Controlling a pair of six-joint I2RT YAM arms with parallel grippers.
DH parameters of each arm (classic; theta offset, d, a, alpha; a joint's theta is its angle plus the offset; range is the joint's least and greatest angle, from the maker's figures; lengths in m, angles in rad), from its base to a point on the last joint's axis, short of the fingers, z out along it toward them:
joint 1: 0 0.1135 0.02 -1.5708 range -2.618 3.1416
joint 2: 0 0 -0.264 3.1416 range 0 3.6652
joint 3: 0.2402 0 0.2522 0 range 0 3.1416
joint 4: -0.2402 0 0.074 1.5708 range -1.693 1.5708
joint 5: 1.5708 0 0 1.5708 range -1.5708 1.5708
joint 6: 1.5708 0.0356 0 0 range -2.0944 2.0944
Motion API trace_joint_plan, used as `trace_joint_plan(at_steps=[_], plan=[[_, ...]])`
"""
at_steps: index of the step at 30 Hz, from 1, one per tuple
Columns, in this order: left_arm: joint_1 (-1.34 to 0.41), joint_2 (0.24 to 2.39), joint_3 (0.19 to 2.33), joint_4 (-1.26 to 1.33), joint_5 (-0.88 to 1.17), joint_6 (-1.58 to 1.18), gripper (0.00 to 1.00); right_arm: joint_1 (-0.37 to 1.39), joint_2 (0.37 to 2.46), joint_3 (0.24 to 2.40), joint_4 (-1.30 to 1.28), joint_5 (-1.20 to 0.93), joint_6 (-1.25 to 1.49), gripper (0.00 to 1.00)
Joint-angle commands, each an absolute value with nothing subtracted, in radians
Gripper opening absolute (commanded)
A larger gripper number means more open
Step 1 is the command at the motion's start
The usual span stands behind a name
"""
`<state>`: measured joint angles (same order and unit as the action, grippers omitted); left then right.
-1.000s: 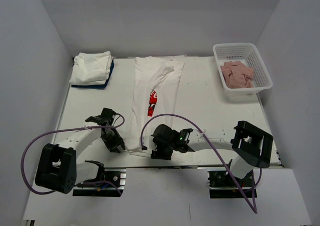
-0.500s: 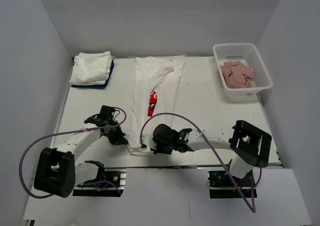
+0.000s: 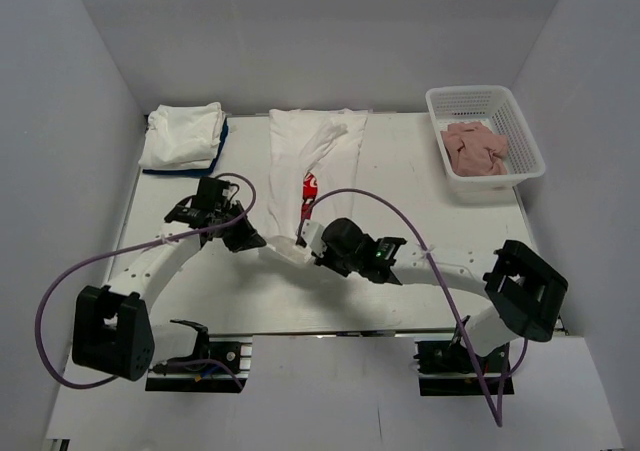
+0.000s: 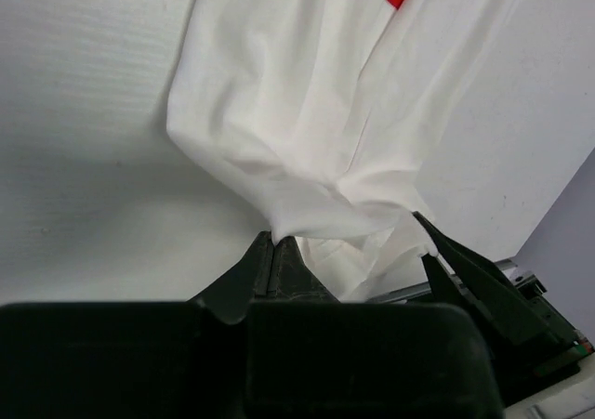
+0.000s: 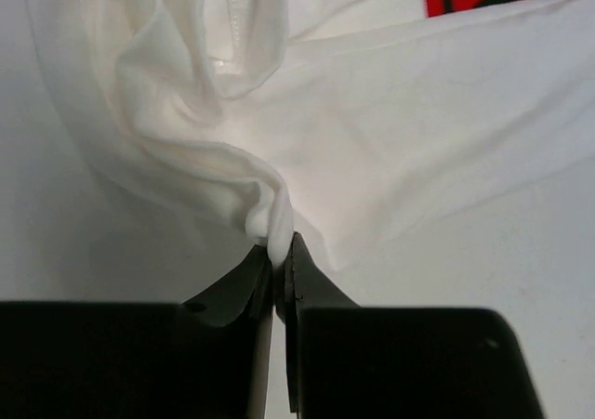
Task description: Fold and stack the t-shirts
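A white t-shirt (image 3: 318, 151), folded into a long strip with its red print (image 3: 309, 189) showing, lies down the middle of the table. Its near end is lifted and drawn back toward the far end. My left gripper (image 3: 254, 241) is shut on the left corner of that hem (image 4: 307, 210), and my right gripper (image 3: 311, 241) is shut on a bunched fold of the right corner (image 5: 265, 205). In the left wrist view the left gripper (image 4: 276, 240) pinches cloth at its tips; the right gripper (image 5: 282, 249) does the same in its own view. Folded white t-shirts (image 3: 183, 134) are stacked at the far left.
A white basket (image 3: 515, 111) holding pink cloth (image 3: 474, 147) stands at the far right. The stack rests on a dark blue item (image 3: 213, 163). Grey walls enclose the table on three sides, and purple cables loop over both arms.
Both grippers have closed on the near hem at the table's front edge and carried it up and away from me, doubling the strip's near end over toward the print.
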<state>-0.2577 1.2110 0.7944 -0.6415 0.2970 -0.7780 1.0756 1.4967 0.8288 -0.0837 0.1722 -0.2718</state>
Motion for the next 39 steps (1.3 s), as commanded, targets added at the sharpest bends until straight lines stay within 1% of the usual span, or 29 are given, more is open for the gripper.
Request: trace_joint_plan(at_steps=[1,5,7,10,15,22,28,29,32,35,39], plan=[[-0.244,1.284,0.888,-0.575,0.293,-0.756,0.0,1.032,1.508,0.896,-0.043,0.238,-0.259,0.0],[-0.244,1.41,1.05,-0.549,0.305,-0.747,0.0,0.953,1.551,0.994,-0.014,0.25,-0.288,0.0],[-0.244,1.448,1.094,-0.529,0.305,-0.736,0.0,0.927,1.571,1.025,-0.028,0.242,-0.302,0.0],[-0.244,1.506,1.196,-0.518,0.258,-0.736,0.0,0.884,1.609,1.103,-0.055,0.235,-0.333,0.0],[-0.244,1.592,1.29,-0.528,0.206,-0.716,0.0,0.812,1.663,1.176,-0.048,0.218,-0.367,0.0],[-0.235,1.732,1.455,-0.469,0.195,-0.687,0.0,0.72,1.771,1.287,-0.031,0.204,-0.416,0.0],[-0.235,1.847,1.56,-0.46,0.184,-0.669,0.0,0.664,1.845,1.385,-0.031,0.161,-0.443,0.0],[-0.235,1.859,1.575,-0.471,0.173,-0.669,0.0,0.658,1.859,1.393,0.0,0.157,-0.443,0.0],[-0.235,1.9,1.612,-0.468,0.127,-0.66,0.0,0.631,1.911,1.434,-0.023,0.135,-0.456,0.0],[-0.225,1.94,1.65,-0.445,0.146,-0.634,0.0,0.615,1.94,1.463,-0.026,0.101,-0.453,0.0],[-0.225,2.025,1.672,-0.408,0.222,-0.623,0.0,0.603,1.974,1.479,-0.011,0.098,-0.443,0.0]])
